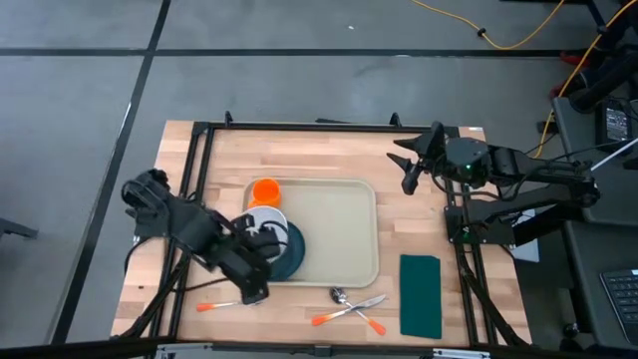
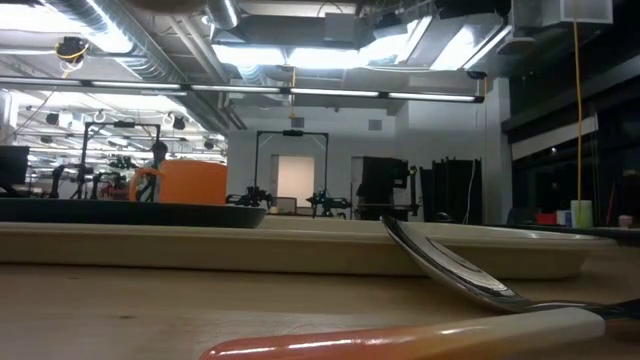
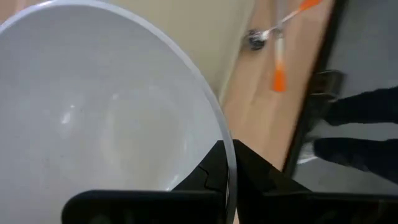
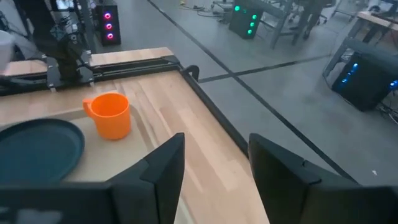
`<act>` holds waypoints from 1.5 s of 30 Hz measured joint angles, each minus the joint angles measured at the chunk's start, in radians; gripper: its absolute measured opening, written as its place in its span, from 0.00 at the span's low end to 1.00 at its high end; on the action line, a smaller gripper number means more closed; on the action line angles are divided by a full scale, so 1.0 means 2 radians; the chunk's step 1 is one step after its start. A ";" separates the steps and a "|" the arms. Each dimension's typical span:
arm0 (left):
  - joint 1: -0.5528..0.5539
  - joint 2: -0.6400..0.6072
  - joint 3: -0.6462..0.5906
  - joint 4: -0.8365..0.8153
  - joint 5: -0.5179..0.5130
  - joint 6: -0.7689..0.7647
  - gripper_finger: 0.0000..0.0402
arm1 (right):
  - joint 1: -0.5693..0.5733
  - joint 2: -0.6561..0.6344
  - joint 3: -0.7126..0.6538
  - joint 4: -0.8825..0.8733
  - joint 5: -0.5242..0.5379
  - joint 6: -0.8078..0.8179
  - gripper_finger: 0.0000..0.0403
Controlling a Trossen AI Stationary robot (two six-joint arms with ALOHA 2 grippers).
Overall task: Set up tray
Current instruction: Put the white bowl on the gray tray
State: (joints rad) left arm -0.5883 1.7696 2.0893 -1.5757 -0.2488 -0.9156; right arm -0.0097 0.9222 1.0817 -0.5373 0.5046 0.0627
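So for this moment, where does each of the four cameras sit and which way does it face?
High: overhead, straight down on the tray; both arms show.
Low: table height, level across the tray rim into the room; no arm shows.
Left wrist: over the white bowl, left gripper shut on its rim.
Right wrist: past the open right gripper toward the orange cup.
Shared: high and right wrist both show the cup.

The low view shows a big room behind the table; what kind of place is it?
Probably a robotics lab or workshop: an exposed ceiling with silver ducts and strip lights, black metal test frames across the floor, and computer towers with glowing lights beside more workbenches.
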 joint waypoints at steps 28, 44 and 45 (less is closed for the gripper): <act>0.023 0.044 -0.294 0.245 -0.006 -0.099 0.00 | 0.000 0.000 0.000 -0.015 -0.085 -0.047 0.45; 0.061 0.043 -0.353 0.309 0.032 -0.077 0.01 | 0.000 0.000 0.000 -0.066 -0.085 -0.036 0.45; 0.063 0.043 -0.353 0.311 0.037 -0.075 0.01 | 0.000 0.000 0.000 -0.067 -0.085 -0.036 0.45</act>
State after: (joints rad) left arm -0.4621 1.8557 1.3827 -0.9535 -0.1746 -1.0650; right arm -0.0101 0.9222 1.0824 -0.6707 0.3350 -0.0083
